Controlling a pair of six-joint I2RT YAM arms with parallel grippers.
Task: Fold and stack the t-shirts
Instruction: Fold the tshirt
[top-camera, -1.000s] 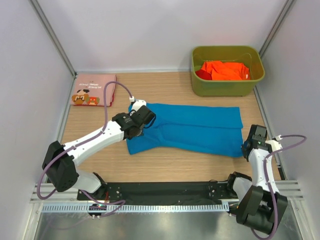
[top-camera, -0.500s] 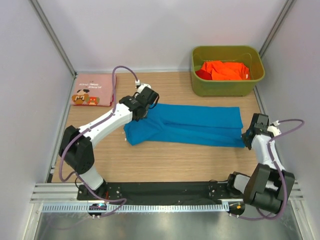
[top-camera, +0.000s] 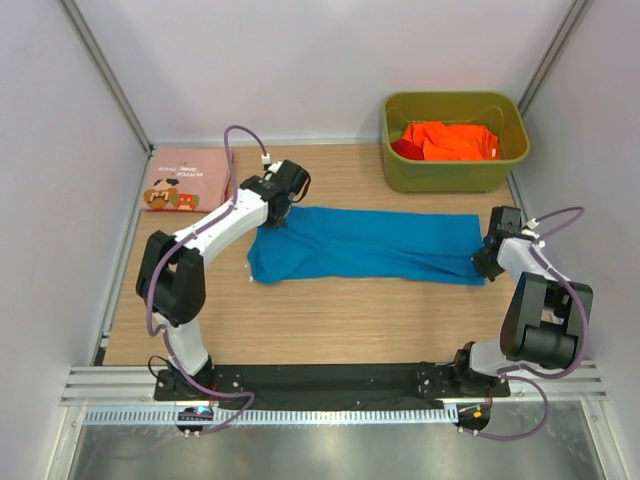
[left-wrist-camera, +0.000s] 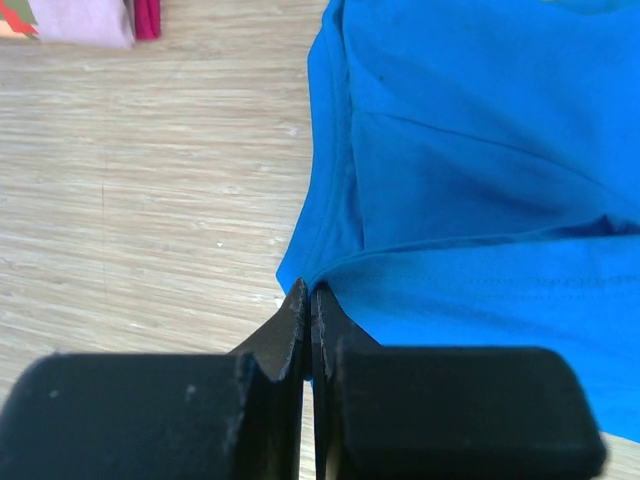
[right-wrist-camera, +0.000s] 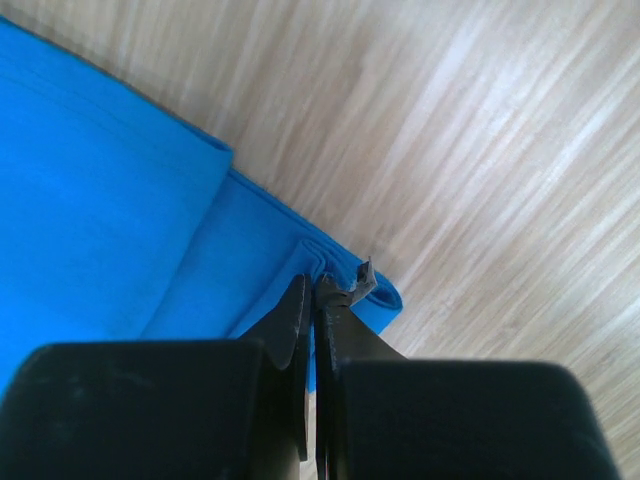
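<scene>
The blue t-shirt (top-camera: 365, 245) is laid out as a long folded band across the middle of the wooden worktop (top-camera: 330, 320). Its upper left edge is pinched in the clenched left pincer (top-camera: 277, 212), and its lower right corner is gripped between the closed tips of the right pincer (top-camera: 487, 262). The pink t-shirt (top-camera: 187, 182) with brown cartoon print is laid folded at the upper left of the frame, apart from the blue one, while the orange t-shirt (top-camera: 450, 140) and the red t-shirt (top-camera: 405, 148) are heaped in the olive-green bin (top-camera: 455, 178) at the upper right.
</scene>
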